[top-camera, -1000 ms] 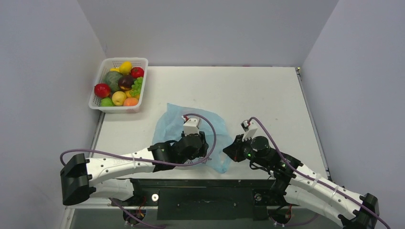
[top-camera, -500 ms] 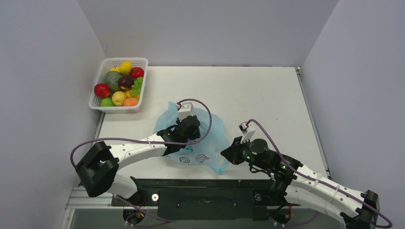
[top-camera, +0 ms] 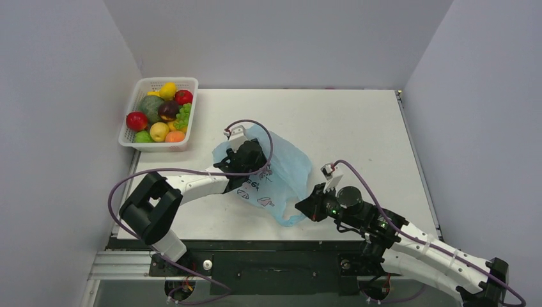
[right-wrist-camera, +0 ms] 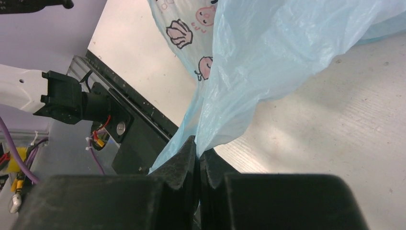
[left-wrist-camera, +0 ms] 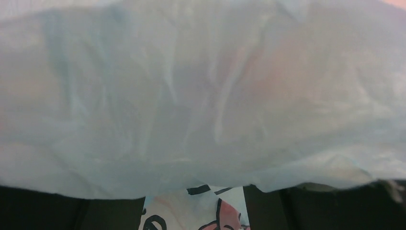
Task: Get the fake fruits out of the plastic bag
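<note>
Top external view shows the plastic bag (top-camera: 284,169) raised in a peak mid-table, its near corner pinched tight in the closed right gripper (top-camera: 307,208). The left gripper (top-camera: 249,160) has its fingers in the mouth at the bag's far-left side; its jaws are apart. No fake fruits show through, the ones I see are in the white basket. The step looks like opening the bag; next, the left must widen the mouth while the right anchors.
</note>
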{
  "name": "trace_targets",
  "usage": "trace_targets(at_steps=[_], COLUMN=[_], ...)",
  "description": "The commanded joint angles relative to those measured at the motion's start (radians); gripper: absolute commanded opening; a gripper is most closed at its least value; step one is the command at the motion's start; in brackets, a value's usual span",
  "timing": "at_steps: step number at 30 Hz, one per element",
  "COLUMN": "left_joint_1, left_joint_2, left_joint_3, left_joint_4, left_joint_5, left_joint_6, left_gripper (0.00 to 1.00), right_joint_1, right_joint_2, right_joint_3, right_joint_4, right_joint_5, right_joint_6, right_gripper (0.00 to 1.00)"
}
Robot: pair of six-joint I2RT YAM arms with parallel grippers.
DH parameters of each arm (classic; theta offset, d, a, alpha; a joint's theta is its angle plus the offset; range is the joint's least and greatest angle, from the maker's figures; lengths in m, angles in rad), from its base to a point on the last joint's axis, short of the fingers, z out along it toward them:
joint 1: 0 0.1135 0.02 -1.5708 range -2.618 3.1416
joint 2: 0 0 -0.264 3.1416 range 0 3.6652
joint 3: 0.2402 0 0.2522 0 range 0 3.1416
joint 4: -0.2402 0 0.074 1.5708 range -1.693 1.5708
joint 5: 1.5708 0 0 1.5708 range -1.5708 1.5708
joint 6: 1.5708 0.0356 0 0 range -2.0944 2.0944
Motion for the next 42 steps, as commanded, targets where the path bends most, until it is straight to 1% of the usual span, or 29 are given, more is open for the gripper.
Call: trace_targets(at_steps=[1, 2, 4, 5, 6, 7, 8, 9, 10, 12, 14, 16, 20, 22, 24, 25, 28, 30, 32, 33, 34, 35, 36, 37, 38, 39, 40, 42], left_joint_1=[0.020, 0.019, 0.022, 0.023, 0.027, 0.027, 0.028, 0.029, 0.029, 0.028, 0.028, 0.028, 0.028, 0.029, 0.032, 0.035, 0.041, 0.047, 0.051, 0.052, 0.053, 0.053, 0.052, 0.052, 0.053, 0.054, 0.054, 0.054], left_joint_2=[0.011, 0.009, 0.001, -0.005, -0.009, -0.016, -0.019, -0.028, -0.033, -0.049, -0.064, -0.087, -0.129, -0.141, -0.148, -0.148, -0.151, -0.151, -0.151, -0.152, -0.157, -0.161, -0.170, -0.181, -0.194, -0.204, -0.221, -0.249], left_joint_3=[0.027, 0.020, -0.010, -0.021, -0.040, -0.046, -0.060, -0.068, -0.085, -0.106, -0.120, -0.132, -0.152, -0.157, -0.160, -0.161, -0.171, -0.187, -0.198, -0.206, -0.214, -0.220, -0.236, -0.246, -0.266, -0.276, -0.298, -0.331], left_joint_4=[0.099, 0.103, 0.135, 0.148, 0.164, 0.169, 0.178, 0.185, 0.202, 0.217, 0.218, 0.213, 0.208, 0.207, 0.206, 0.207, 0.219, 0.235, 0.251, 0.254, 0.258, 0.261, 0.268, 0.273, 0.286, 0.295, 0.313, 0.329], left_joint_5=[0.049, 0.057, 0.092, 0.122, 0.135, 0.158, 0.170, 0.194, 0.209, 0.243, 0.265, 0.276, 0.295, 0.301, 0.317, 0.323, 0.345, 0.358, 0.374, 0.378, 0.384, 0.386, 0.393, 0.395, 0.400, 0.408, 0.414, 0.428], left_joint_6=[-0.043, -0.043, -0.046, -0.049, -0.056, -0.060, -0.069, -0.072, -0.082, -0.091, -0.095, -0.095, -0.095, -0.095, -0.094, -0.095, -0.101, -0.111, -0.120, -0.124, -0.125, -0.128, -0.132, -0.140, -0.144, -0.154, -0.166, -0.188], left_gripper=[0.62, 0.65, 0.68, 0.69, 0.70, 0.70, 0.71, 0.72, 0.73, 0.73, 0.74, 0.75, 0.77, 0.78, 0.79, 0.79, 0.79, 0.79, 0.79, 0.79, 0.79, 0.79, 0.78, 0.78, 0.76, 0.75, 0.73, 0.68], right_joint_1=[0.015, 0.015, 0.015, 0.016, 0.015, 0.015, 0.015, 0.016, 0.017, 0.017, 0.021, 0.027, 0.030, 0.033, 0.032, 0.033, 0.034, 0.037, 0.033, 0.030, 0.024, 0.021, 0.021, 0.021, 0.021, 0.022, 0.025, 0.029], right_joint_2=[0.013, 0.016, 0.024, 0.032, 0.039, 0.061, 0.074, 0.100, 0.112, 0.141, 0.169, 0.200, 0.290, 0.368, 0.414, 0.431, 0.516, 0.567, 0.609, 0.623, 0.653, 0.667, 0.693, 0.704, 0.716, 0.718, 0.715, 0.696], right_joint_3=[0.020, 0.033, 0.062, 0.076, 0.110, 0.128, 0.165, 0.183, 0.215, 0.261, 0.304, 0.336, 0.366, 0.369, 0.350, 0.330, 0.316, 0.303, 0.301, 0.308, 0.313, 0.327, 0.334, 0.346, 0.353, 0.361, 0.366, 0.378], right_joint_4=[-0.014, -0.044, -0.100, -0.119, -0.162, -0.211, -0.232, -0.270, -0.286, -0.321, -0.333, -0.309, -0.166, -0.078, 0.017, 0.083, 0.195, 0.252, 0.296, 0.303, 0.309, 0.311, 0.310, 0.310, 0.309, 0.310, 0.312, 0.313], right_joint_5=[-0.052, -0.038, 0.015, 0.042, 0.115, 0.149, 0.206, 0.228, 0.279, 0.330, 0.339, 0.329, 0.282, 0.286, 0.322, 0.353, 0.373, 0.397, 0.472, 0.516, 0.530, 0.545, 0.548, 0.536, 0.517, 0.461, 0.390, 0.305], right_joint_6=[-0.021, -0.030, -0.063, -0.081, -0.098, -0.106, -0.127, -0.136, -0.154, -0.183, -0.224, -0.266, -0.371, -0.415, -0.442, -0.461, -0.487, -0.503, -0.499, -0.503, -0.508, -0.521, -0.527, -0.534, -0.536, -0.544, -0.546, -0.528], right_gripper=[0.00, 0.02, 0.11, 0.22, 0.33, 0.39, 0.50, 0.54, 0.62, 0.70, 0.75, 0.79, 0.81, 0.81, 0.81, 0.81, 0.78, 0.75, 0.66, 0.55, 0.49, 0.37, 0.28, 0.11, 0.04, 0.00, 0.00, 0.00])
